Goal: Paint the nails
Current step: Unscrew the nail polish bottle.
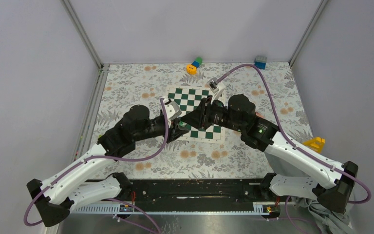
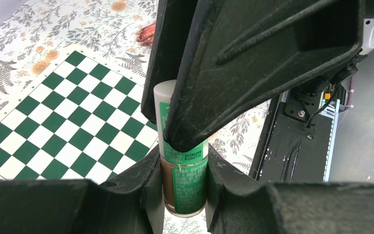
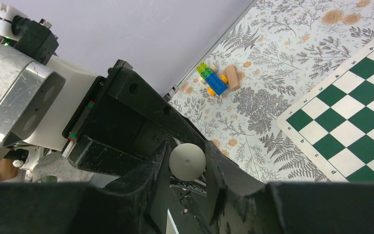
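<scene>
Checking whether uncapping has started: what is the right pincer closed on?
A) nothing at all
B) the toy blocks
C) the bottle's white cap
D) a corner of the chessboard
C: in the right wrist view the right pincer has its fingers pressed against both sides of the round white cap, while the left pincer clamps the green-labelled bottle by its body.

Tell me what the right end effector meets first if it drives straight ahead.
The white cap of the bottle it grips; straight behind that, probably the left end effector holding the bottle, though depth is unclear.
</scene>
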You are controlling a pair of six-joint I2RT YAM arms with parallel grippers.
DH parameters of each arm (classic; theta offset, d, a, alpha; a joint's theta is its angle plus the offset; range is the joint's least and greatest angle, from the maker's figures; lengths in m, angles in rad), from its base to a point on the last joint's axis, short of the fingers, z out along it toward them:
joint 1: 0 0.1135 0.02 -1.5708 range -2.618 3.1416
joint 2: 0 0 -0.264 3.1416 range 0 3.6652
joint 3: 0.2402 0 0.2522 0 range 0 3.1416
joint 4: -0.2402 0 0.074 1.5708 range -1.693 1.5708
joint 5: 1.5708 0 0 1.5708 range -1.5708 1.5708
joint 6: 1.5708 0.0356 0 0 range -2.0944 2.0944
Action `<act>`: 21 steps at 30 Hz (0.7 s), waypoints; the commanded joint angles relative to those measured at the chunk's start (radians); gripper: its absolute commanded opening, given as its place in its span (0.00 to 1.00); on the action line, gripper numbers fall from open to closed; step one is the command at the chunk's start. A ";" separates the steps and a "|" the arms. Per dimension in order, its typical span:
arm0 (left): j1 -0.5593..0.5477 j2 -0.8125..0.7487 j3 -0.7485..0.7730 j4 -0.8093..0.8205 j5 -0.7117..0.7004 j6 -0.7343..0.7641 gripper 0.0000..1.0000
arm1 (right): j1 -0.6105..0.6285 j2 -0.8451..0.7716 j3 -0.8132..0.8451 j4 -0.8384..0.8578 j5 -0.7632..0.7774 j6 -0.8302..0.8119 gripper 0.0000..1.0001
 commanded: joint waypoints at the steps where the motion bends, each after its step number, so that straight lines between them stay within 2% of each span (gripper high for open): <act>1: -0.005 -0.026 0.042 0.076 0.079 -0.005 0.00 | 0.012 -0.031 0.024 0.058 -0.101 -0.058 0.00; 6: -0.005 -0.064 0.019 0.137 0.273 -0.023 0.00 | 0.012 -0.079 -0.020 0.110 -0.191 -0.123 0.00; 12: -0.004 -0.060 0.030 0.174 0.526 -0.073 0.00 | 0.012 -0.143 -0.079 0.223 -0.395 -0.171 0.00; 16: -0.005 -0.044 0.037 0.203 0.623 -0.111 0.00 | 0.012 -0.158 -0.083 0.249 -0.467 -0.178 0.00; 21: -0.004 -0.047 0.035 0.230 0.658 -0.137 0.00 | 0.012 -0.154 -0.086 0.284 -0.508 -0.165 0.00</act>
